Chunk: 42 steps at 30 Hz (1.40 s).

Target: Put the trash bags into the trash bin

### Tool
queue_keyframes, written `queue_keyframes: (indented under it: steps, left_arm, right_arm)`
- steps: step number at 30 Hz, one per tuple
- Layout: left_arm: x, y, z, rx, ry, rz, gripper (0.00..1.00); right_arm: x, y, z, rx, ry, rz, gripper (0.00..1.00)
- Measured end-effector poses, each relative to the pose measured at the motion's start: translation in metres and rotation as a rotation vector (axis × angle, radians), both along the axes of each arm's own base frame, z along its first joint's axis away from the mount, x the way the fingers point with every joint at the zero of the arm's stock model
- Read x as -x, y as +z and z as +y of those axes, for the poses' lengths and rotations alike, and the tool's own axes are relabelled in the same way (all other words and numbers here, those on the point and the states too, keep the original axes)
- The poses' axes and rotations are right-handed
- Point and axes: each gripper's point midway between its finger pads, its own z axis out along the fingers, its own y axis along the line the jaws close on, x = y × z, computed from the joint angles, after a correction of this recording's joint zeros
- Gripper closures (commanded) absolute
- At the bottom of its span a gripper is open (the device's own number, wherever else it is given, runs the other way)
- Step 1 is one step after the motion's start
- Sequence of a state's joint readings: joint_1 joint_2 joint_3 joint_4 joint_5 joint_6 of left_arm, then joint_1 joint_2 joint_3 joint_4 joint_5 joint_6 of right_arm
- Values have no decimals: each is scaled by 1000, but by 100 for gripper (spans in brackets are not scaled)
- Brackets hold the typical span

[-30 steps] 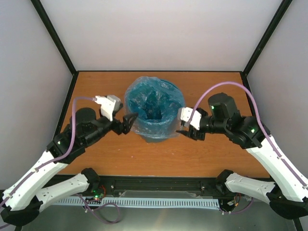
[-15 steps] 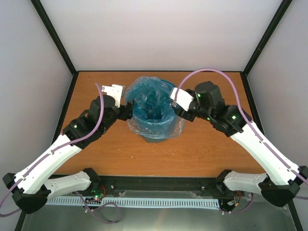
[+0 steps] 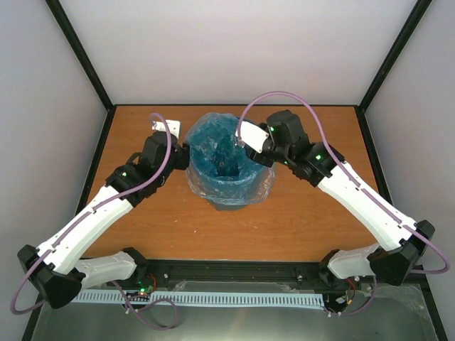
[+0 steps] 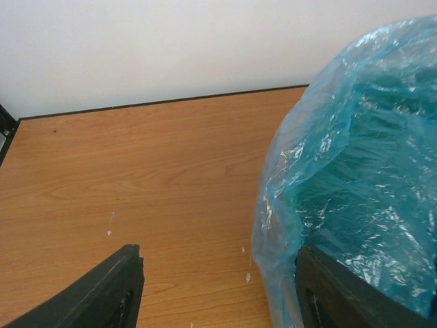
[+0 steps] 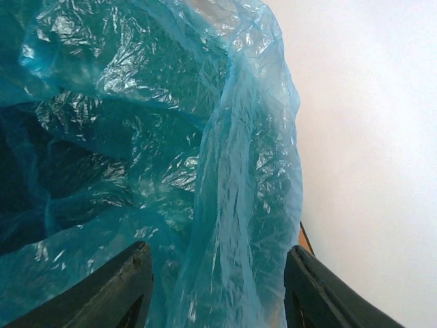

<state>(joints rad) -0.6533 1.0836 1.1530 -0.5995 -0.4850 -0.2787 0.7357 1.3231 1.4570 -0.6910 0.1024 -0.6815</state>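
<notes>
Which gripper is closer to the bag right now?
Right. The right gripper has the bag's bunched film between its fingers at the far-right rim; the left gripper sits just outside the left side, film beside only one finger.

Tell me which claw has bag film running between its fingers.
The right claw: a fold of the translucent light-blue plastic bag fills its gap. The left claw gap shows mostly wooden table.

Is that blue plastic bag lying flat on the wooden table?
No, the top view shows the trash bag sitting opened inside the round trash bin, with its film draped over the rim and down the outside.
</notes>
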Motion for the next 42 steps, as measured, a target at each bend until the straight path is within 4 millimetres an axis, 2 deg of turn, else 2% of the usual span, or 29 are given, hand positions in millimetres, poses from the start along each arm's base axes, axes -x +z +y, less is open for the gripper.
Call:
queue_keyframes:
  steps: [5,9,11,13,17,20,24,28,32,42]
  left_arm:
    - [-7,-13,-5,-6,-18,40,52]
    - [-9,-13,-9,1,-27,37,79]
    - [-12,-15,-8,-5,-20,38,91]
    - [-16,-18,-6,-23,0,43,97]
    - [-27,-31,0,-64,44,67,99]
    - [-33,-39,3,-81,66,82,99]
    - [-43,-41,7,-78,86,86,99]
    - [-55,-36,5,-59,94,71,99]
    - [-69,-34,-2,-36,86,62,99]
    - [-95,-44,-3,75,35,83,99]
  right_arm:
    - [-9,-7,5,29,-2,-10,70]
    - [-14,-5,8,31,-1,-19,93]
    - [-15,0,10,26,4,-31,97]
    - [-17,6,11,12,7,-42,97]
    - [-26,17,12,-22,12,-43,97]
    - [-44,25,9,-56,-5,-36,97]
    - [-74,22,-3,-97,-41,6,97]
    - [-103,11,-13,-139,-69,67,97]
    - [-123,-1,-17,-175,-82,136,97]
    - [-145,-38,-30,-235,-99,321,97]
